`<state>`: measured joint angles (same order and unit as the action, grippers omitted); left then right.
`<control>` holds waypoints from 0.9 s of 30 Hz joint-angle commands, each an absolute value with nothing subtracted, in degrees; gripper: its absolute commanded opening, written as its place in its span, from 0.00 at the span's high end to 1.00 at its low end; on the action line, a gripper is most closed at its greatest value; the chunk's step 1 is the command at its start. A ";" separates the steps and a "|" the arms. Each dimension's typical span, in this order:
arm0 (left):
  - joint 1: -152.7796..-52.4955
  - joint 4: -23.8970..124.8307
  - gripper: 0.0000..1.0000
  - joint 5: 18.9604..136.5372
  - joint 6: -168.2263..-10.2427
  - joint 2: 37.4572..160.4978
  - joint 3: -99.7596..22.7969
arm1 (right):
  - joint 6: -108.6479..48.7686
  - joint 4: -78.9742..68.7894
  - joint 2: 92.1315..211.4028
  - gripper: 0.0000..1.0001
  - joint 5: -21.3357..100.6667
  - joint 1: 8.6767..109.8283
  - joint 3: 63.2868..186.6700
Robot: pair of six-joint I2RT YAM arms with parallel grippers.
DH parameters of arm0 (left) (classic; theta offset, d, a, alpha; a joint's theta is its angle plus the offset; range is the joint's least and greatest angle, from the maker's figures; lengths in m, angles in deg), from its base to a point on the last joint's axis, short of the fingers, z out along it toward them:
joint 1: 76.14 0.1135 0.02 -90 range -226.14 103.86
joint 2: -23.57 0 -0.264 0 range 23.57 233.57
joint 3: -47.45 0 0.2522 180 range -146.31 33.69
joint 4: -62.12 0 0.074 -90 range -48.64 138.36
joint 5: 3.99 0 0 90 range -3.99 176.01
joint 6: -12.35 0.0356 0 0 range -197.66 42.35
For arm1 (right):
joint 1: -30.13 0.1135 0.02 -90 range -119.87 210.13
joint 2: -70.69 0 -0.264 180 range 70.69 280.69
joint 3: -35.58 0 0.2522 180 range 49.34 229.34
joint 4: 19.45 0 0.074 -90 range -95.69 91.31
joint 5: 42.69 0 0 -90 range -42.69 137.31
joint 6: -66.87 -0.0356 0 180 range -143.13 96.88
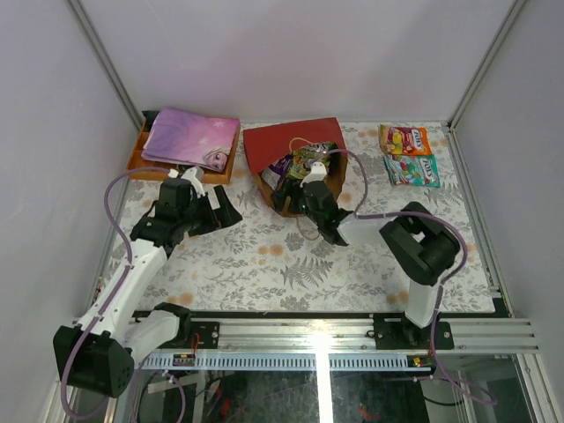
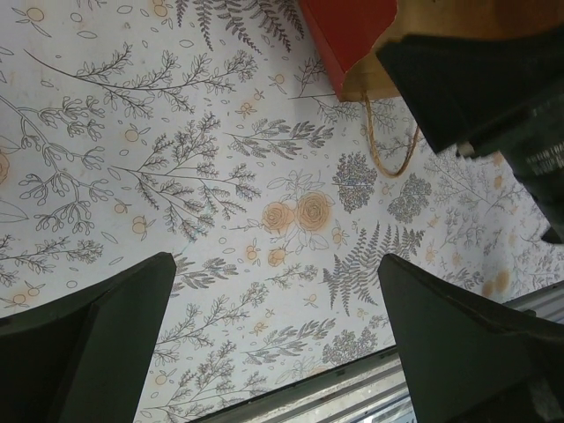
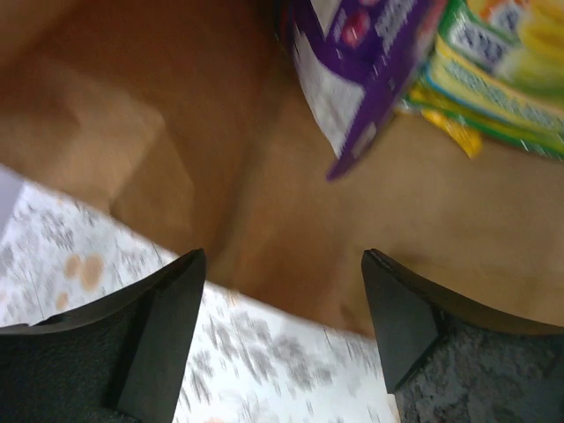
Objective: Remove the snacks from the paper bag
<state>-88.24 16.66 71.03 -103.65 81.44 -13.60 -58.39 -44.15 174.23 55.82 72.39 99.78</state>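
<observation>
The red paper bag [image 1: 291, 145] lies on its side with its mouth toward the arms. Its brown inside [image 3: 159, 115] fills the right wrist view. Glossy snacks show in the mouth, among them a purple packet [image 3: 361, 70] and a yellow-green packet [image 3: 493, 70]; in the top view they are a cluster [image 1: 300, 163]. My right gripper [image 1: 304, 192] is open at the bag's mouth, its jaws [image 3: 282, 273] empty just short of the purple packet. My left gripper [image 1: 231, 207] hangs open over the tablecloth left of the bag, nothing between its fingers [image 2: 97, 344].
An orange snack pack [image 1: 404, 139] and a green one [image 1: 412, 169] lie on the table at the back right. An orange tray [image 1: 137, 159] with a pink-purple cloth [image 1: 189, 137] stands at the back left. The bag's beige handle [image 2: 388, 145] trails on the floral cloth.
</observation>
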 commanded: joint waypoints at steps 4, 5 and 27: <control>-87.87 18.43 0.00 71.27 -102.31 79.26 -12.01 | -67.70 -60.78 188.27 0.26 55.01 66.73 110.07; -87.85 18.47 0.00 71.20 -102.20 79.21 -12.03 | -68.17 -61.21 189.39 0.26 55.81 66.30 110.73; -87.90 16.55 0.00 78.05 -98.89 77.15 -12.50 | -67.76 -60.19 201.75 0.72 53.65 65.72 125.77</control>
<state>-88.24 15.96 75.01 -100.75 77.00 -12.55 -66.50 -56.23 202.65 56.19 65.63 124.61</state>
